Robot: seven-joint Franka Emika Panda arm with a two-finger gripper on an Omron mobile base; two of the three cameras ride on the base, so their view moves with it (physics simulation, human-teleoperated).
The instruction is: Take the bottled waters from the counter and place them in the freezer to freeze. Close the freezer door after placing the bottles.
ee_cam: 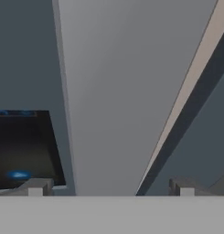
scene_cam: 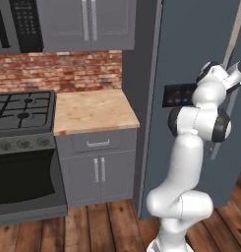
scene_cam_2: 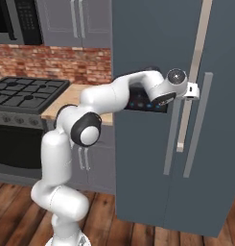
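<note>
Two jaws stand wide apart, gripping nothing, on the gripper held close against the freezer door, beside its dark control panel and long bar handle. Freezer door appears slightly ajar. The counter sits left of the freezer, bare wood showing.

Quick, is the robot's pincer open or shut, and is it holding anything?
Pincer: open, holding nothing, fingertips either side of the freezer door's bar handle.
</note>
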